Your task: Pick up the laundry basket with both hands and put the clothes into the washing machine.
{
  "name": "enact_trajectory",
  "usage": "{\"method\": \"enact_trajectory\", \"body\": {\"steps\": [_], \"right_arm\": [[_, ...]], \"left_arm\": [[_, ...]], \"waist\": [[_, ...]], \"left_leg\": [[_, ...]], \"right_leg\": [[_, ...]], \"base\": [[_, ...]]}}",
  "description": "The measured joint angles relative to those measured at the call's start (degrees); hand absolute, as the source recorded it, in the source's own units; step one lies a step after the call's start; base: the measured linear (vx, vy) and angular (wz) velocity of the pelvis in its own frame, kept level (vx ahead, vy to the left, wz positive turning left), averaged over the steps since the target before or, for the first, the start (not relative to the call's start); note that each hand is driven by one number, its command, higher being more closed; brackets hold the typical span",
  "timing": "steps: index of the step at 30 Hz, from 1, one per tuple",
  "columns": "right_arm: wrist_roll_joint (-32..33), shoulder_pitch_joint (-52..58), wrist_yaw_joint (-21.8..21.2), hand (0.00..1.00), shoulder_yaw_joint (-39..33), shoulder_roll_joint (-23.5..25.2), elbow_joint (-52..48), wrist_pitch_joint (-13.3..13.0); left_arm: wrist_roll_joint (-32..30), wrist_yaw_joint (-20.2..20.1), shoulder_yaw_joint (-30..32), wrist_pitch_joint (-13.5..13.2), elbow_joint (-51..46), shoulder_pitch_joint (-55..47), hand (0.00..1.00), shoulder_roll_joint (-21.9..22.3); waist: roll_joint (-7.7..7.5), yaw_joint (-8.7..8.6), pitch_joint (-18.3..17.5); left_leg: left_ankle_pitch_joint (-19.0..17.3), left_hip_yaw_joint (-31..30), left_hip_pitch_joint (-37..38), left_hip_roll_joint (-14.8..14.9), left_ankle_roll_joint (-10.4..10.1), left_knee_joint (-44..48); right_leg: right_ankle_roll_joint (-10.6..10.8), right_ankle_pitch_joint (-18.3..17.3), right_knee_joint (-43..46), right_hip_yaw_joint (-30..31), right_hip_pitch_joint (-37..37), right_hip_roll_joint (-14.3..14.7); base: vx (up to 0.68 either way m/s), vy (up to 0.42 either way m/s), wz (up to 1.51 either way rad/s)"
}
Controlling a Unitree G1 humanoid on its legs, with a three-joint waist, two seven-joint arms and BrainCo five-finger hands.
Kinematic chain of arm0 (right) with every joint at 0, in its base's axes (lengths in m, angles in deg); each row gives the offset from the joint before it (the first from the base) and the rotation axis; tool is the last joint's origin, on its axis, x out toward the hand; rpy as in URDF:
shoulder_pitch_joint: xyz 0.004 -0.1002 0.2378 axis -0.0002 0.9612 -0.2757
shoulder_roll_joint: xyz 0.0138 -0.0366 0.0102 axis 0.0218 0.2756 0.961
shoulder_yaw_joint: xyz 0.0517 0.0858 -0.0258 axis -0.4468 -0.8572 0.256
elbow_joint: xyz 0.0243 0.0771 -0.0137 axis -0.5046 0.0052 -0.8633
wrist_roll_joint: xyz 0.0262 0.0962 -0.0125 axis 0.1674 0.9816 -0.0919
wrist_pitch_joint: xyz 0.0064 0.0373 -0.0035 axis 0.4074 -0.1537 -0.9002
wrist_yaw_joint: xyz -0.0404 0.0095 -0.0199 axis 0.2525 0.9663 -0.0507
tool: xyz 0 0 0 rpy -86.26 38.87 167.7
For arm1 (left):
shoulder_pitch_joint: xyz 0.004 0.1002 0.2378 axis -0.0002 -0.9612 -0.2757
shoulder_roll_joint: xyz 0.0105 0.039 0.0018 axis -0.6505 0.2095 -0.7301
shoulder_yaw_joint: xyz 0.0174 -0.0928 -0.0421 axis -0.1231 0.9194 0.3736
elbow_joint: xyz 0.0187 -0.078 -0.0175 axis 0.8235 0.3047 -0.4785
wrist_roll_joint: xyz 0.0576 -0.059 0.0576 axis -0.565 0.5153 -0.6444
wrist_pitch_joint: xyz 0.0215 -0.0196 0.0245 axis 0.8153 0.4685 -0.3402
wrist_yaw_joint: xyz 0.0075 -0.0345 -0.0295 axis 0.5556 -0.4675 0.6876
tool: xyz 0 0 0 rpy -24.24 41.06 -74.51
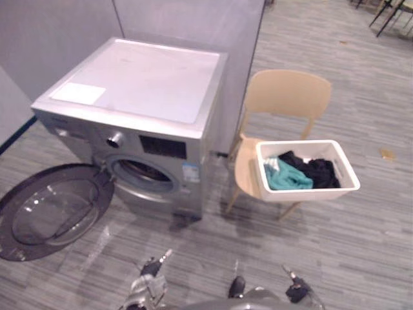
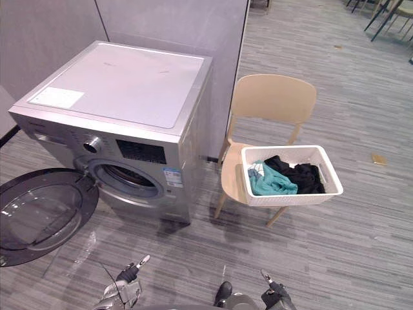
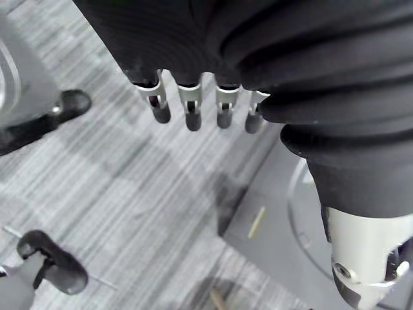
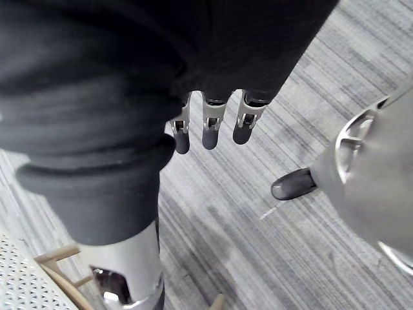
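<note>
Both hands hang low at the near edge of the scene. The left hand (image 3: 190, 110) and the right hand (image 4: 210, 126) each have loosely straight fingers and hold nothing. The job looks barely begun, with the pick-up not yet made.

Off to the right, well apart from either hand, the white laundry basket (image 1: 310, 192) sits on the seat of a tan chair (image 1: 287, 93), with teal and black clothes (image 1: 287, 177) inside. To the left stands the washing machine (image 1: 142, 84), its round door (image 1: 51, 210) swung wide open.

Next, I'd judge, the robot must close in on the chair and get one hand on each side of the basket.

A white sticker (image 1: 79, 93) on the machine's top and a small label (image 1: 190, 173) on its front carry print too small to read.
</note>
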Motion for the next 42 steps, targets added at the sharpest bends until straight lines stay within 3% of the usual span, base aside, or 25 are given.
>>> {"method": "enact_trajectory", "body": {"steps": [1, 3, 4, 5, 7, 9, 10, 13, 15, 17, 18, 19, 20, 21, 22, 23, 25, 28, 30, 31, 32, 33, 36, 38, 42], "right_arm": [[-0.03, 0.1, 0.04, 0.0, 1.21, -0.26, -0.01, -0.02], [-1.67, 0.01, 0.12, 0.0, 3.42, -1.08, -0.54, -0.08], [-2.62, -0.32, 0.07, 0.0, 4.33, -2.32, -0.9, -0.1], [-3.34, -0.45, -0.03, 0.0, 4.59, -2.9, -1.0, -0.1], [-5.34, -0.53, -0.32, 0.0, 4.86, -3.56, -1.72, -0.05], [-7.48, -0.64, -0.8, 0.0, 4.97, -2.46, -2.61, -0.05], [-8.06, -1.03, -0.81, 0.0, 5.24, -2.26, -2.57, -0.06], [-10.47, -2.5, -1.24, 0.0, 8.55, -1.5, -2.71, -0.18], [-11.72, -2.91, -1.37, 0.0, 8.82, -0.48, -2.74, -0.32], [-12.36, -3.21, -2.56, 0.0, 9.4, -0.28, -2.7, -0.42], [-12.39, -3.22, -2.67, 0.0, 9.66, -0.4, -2.64, -0.42], [-13.27, -3.39, -2.98, 0.0, 9.98, -0.5, -1.75, -0.32], [-13.47, -3.37, -3.03, 0.0, 10.0, -0.49, -1.66, -0.3], [-13.47, -3.05, -3.24, 0.0, 10.05, -0.37, -1.74, -0.04], [-13.34, -1.33, -3.15, 0.0, 9.99, -0.38, -2.24, 0.09], [-13.31, -0.57, -3.1, 0.0, 9.98, -0.42, -2.55, 0.12], [-12.08, 0.7, -2.24, 0.0, 9.22, -1.12, -5.59, 0.19], [-9.99, 1.76, -0.79, 0.0, 4.35, -2.07, -13.47, 0.04], [-9.03, 2.84, 0.36, 0.0, 1.16, -1.99, -20.02, -0.39], [-8.8, 4.33, 1.04, 0.0, -0.96, -1.77, -24.92, -0.49], [-8.78, 5.96, 1.69, 0.0, -2.55, -1.34, -29.13, -0.81], [-8.78, 7.6, 2.11, 0.0, -4.38, -0.76, -34.27, -1.52], [-8.96, 9.06, 2.69, 0.0, -6.44, -1.09, -45.27, -2.23], [-9.03, 9.19, 2.47, 0.0, -7.5, -1.46, -48.77, -2.69], [-10.92, 6.92, 0.07, 0.0, -2.21, -6.22, -49.66, -3.1]], "left_arm": [[0.06, 0.01, 0.73, 0.0, -0.01, -0.62, 0.0, 0.28], [0.12, -0.06, 1.03, -0.62, -1.27, -1.19, 0.0, 1.07], [0.27, -0.03, 1.0, -0.56, -1.45, -1.05, 0.0, 1.25], [0.62, -0.02, 0.95, -0.54, -1.51, -1.27, 0.0, 1.39], [1.33, 0.03, 0.56, -0.64, -1.63, -2.85, 0.0, 1.73], [2.32, -0.09, 1.14, -0.82, -1.69, -3.64, 0.0, 1.94], [2.55, -0.21, 1.36, -0.97, -1.71, -3.71, 0.0, 2.14], [2.67, -0.29, 5.43, -1.31, -1.67, -3.57, 0.0, 2.99], [2.79, -0.24, 8.1, -1.28, -1.74, -3.46, 0.0, 3.37], [2.76, -0.24, 8.04, -1.2, -1.65, -3.56, 0.0, 3.4], [2.76, -0.23, 8.0, -1.19, -1.65, -3.62, 0.0, 3.4], [3.0, -0.16, 7.58, -1.06, -1.62, -3.65, 0.0, 3.38], [3.03, -0.14, 7.33, -1.04, -1.63, -3.7, 0.0, 3.26], [3.03, -0.12, 4.81, -0.89, -1.55, -3.8, 0.0, 2.49], [3.13, -0.07, 2.81, -0.76, -1.61, -3.65, 0.0, 1.36], [3.23, -0.06, 2.66, -0.75, -1.62, -3.57, 0.0, 1.08], [3.44, 0.03, 1.42, -0.86, -1.69, -3.13, 0.0, 0.3], [3.42, 0.16, 1.66, -0.92, -1.72, -1.87, 0.0, 0.61], [3.33, 0.75, 1.74, -0.96, -1.68, -2.07, 0.0, 0.4], [3.14, 1.07, 1.74, -1.06, -1.68, -2.49, 0.0, 0.18], [2.76, 1.12, 2.41, -1.13, -1.85, -2.75, 0.0, -0.1], [2.29, 1.12, 4.71, -1.21, -2.07, -3.34, 0.0, -0.14], [2.16, 1.08, 9.57, -1.3, -2.02, -5.62, 0.0, 3.96], [2.16, 0.85, 9.69, -1.27, -1.68, -6.33, 0.0, 4.88], [1.85, 0.54, 9.6, -1.24, -1.71, -8.05, 0.0, 4.8]], "waist": [[-0.67, 0.85, 0.56], [-0.86, 1.41, 1.44], [0.0, 1.59, 2.03], [0.51, 1.88, 2.26], [1.78, 3.6, 2.69], [1.69, 4.24, 2.94], [1.68, 4.6, 2.9], [0.4, 5.77, 2.68], [-0.54, 7.18, 2.45], [-1.06, 7.21, 2.08], [-0.95, 7.22, 2.04], [-1.06, 7.68, 2.08], [-1.13, 7.7, 2.04], [-1.85, 6.97, 2.31], [-2.96, 6.67, 2.56], [-2.91, 6.44, 2.62], [-3.4, 3.91, 2.28], [-2.82, 3.92, 2.39], [-2.63, 3.69, 2.18], [-3.23, 3.3, 1.57], [-4.59, 2.55, 0.32], [-4.71, 1.62, -0.56], [-0.76, 1.91, -2.18], [0.54, 1.68, -3.1], [0.6, 2.41, -3.42]], "left_leg": [[2.29, -2.67, -2.22, 2.76, 7.17, 7.84], [-2.73, -15.34, -9.78, -1.25, 4.3, 17.03], [-6.6, -22.28, -14.06, -7.77, 1.35, 18.49], [-8.19, -24.41, -15.42, -10.81, 0.71, 17.96], [-9.17, -25.62, -17.51, -18.56, 1.48, 8.73], [-8.53, -30.09, -18.42, -24.98, 1.22, -7.93], [-6.24, -31.89, -18.29, -26.26, 2.81, -10.13], [-6.47, -31.37, -15.38, -28.47, 6.79, -11.85], [-6.92, -30.91, -14.31, -29.19, 7.38, -10.5], [-7.9, -30.47, -12.1, -30.71, 7.61, -12.05], [-8.74, -30.48, -11.37, -30.86, 7.64, -12.83], [-10.72, -29.15, -8.53, -31.05, 7.2, -16.03], [-10.73, -28.78, -8.1, -31.03, 7.19, -16.43], [-11.18, -27.52, -5.52, -30.86, 7.77, -16.61], [-12.44, -27.63, -3.37, -30.79, 7.91, -15.33], [-12.92, -27.86, -2.83, -30.64, 7.94, -14.87], [-12.98, -29.74, -2.04, -29.46, 7.87, -14.99], [-12.34, -31.48, -1.53, -27.14, 6.79, -14.61], [-11.91, -32.71, -1.38, -25.42, 6.05, -13.7], [-12.05, -33.88, -2.03, -24.78, 3.99, -12.42], [-12.93, -35.27, -2.57, -24.64, 1.68, -11.78], [-14.83, -36.96, -2.64, -23.92, -1.42, -11.3], [-13.04, -36.91, -3.07, -18.78, -4.98, -12.23], [-10.14, -38.23, -2.73, -17.19, -6.16, -14.6], [-6.67, -38.94, -1.6, -15.79, -7.54, -20.44]], "right_leg": [[-0.11, -1.09, -0.27, 1.85, 1.33, 0.32], [-0.81, -1.82, -0.32, 4.17, 1.84, -0.4], [-0.88, -1.85, -0.47, 5.92, 1.77, -1.04], [-0.88, -1.84, -0.71, 6.93, 1.85, -1.16], [-0.58, -1.59, -0.99, 9.01, 2.19, -1.15], [0.54, -2.21, -1.18, 10.01, 2.97, -1.09], [0.85, -2.36, -1.15, 10.76, 3.08, -1.18], [2.81, -2.43, -0.86, 14.39, 3.26, -2.39], [3.04, -2.57, -1.31, 15.76, 4.36, -3.4], [4.27, -3.99, -0.08, 17.07, 4.94, -4.96], [4.62, -4.93, 1.36, 17.2, 4.69, -5.16], [7.0, -9.01, 13.4, 18.97, -0.35, -6.04], [7.75, -9.48, 16.6, 19.22, -1.7, -6.13], [10.22, -9.53, 34.26, 20.62, -8.77, -8.12], [11.11, -6.81, 45.44, 21.54, -12.68, -9.91], [10.71, -6.61, 48.69, 21.31, -13.65, -10.6], [6.69, -8.69, 52.64, 15.99, -15.39, -16.0], [5.16, -9.1, 43.8, 14.14, -15.52, -21.92], [6.29, -6.91, 31.26, 19.21, -13.54, -21.01], [7.67, -2.59, 25.49, 23.89, -12.55, -20.55], [9.56, 4.79, 21.93, 25.76, -11.21, -20.57], [15.58, 3.5, 19.97, 25.56, -9.21, -19.99], [14.35, -0.77, 14.34, 21.08, -6.26, -15.64], [13.5, -1.45, 11.04, 18.47, -3.85, -13.26], [12.38, 1.22, 3.62, 16.73, -0.9, -10.61]], "base": [[0.07, -0.069, -0.72], [0.05, 0.021, -0.58], [0.06, 0.069, -0.48], [0.09, 0.098, -0.83], [0.13, 0.101, -0.87], [0.18, 0.106, -0.39], [0.15, 0.085, -0.32], [0.25, 0.112, -0.36], [0.22, 0.09, -0.34], [0.2, 0.071, -0.2], [0.21, 0.095, -0.41], [0.15, 0.074, -0.44], [0.19, 0.089, -0.51], [0.21, 0.028, -0.15], [0.23, 0.001, -0.03], [0.21, -0.074, 0.29], [0.17, -0.126, 0.53], [0.2, -0.182, 0.15], [0.17, -0.322, 0.1], [0.15, -0.417, 0.4], [0.17, -0.477, 0.64], [0.21, -0.562, 0.43], [0.12, -0.436, -0.19], [0.07, -0.261, 0.2], [0.01, -0.155, 0.16]]}}
